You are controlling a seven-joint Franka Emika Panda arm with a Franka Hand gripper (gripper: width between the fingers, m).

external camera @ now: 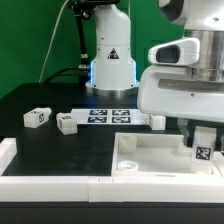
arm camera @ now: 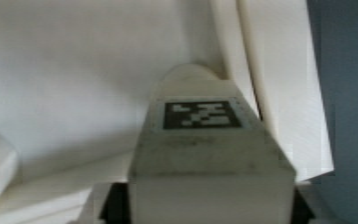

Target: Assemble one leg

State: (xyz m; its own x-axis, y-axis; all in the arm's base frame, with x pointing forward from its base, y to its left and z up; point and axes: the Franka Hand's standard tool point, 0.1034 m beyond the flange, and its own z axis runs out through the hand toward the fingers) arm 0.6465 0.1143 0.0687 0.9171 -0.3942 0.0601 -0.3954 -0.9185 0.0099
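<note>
**Operator:** Over the tray (external camera: 150, 160), at the exterior view's right, where does the gripper (external camera: 204, 135) stand, and what does it carry?

**Technician:** It hangs low above the tray's near right corner. A leg (arm camera: 202, 150) sits between the jaws, tag facing the wrist camera; the jaws are closed narrowly on its sides. In the exterior view the same leg (external camera: 203, 150) shows just below the fingers.

**Operator:** Is the leg seated in a socket?

**Technician:** Cannot be confirmed. The contact point is hidden behind the tray wall and the leg itself.

**Operator:** Probable faults from here?

**Technician:** First, misalignment: if the leg meets the socket rim off-centre, downward force may tilt it in the grip or jam it. Second, early release: opening before the leg is engaged would let it topple. Third, tray shift: side load could push the tray across the table (external camera: 60, 150).

**Operator:** Other parts?

**Technician:** Three spare legs (external camera: 38, 117) lie well apart, beside the marker board (external camera: 110, 115).
</note>
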